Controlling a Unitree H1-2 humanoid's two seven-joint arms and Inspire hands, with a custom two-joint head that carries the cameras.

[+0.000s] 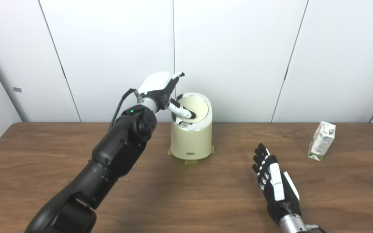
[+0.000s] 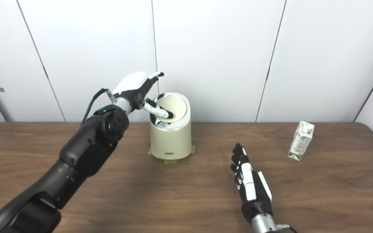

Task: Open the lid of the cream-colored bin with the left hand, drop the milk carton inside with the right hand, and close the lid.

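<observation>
White wall panels fill the upper half of the frame, dark seams between them; below we see a brown wood-grain table [image 1: 44, 181] running edge to edge.

We find the cream-colored bin [image 1: 191, 142] at centre, slightly left, standing upright near the table's back edge on bits of yellowish tape [image 1: 191, 161] that poke out at its base. Small dark label low on its front wall. The lid [image 1: 196, 108] is a round cream disc inside a shiny rim, tilted, with a dark gap showing at its lower left edge.

Our left hand [image 1: 165, 90], white back and black fingers, sits at the bin's upper left. One finger [image 1: 183, 111] lies across the lid surface, touching it and pressing on the left side; other fingers stick up and away behind the bin. Fingers are apart and nothing is grasped. The black left arm comes up from the lower left corner of the frame, with a green light on it near the wrist.

Our right hand [image 2: 249, 184] is at lower right of centre, low over the table, whether touching it we cannot tell. Fingers are straight, side by side, pointing toward the back wall, holding nothing.

The milk carton [image 2: 301, 140] stands at right of the frame, white with green print, leaning a little, well apart from the bin and from the right hand.
</observation>
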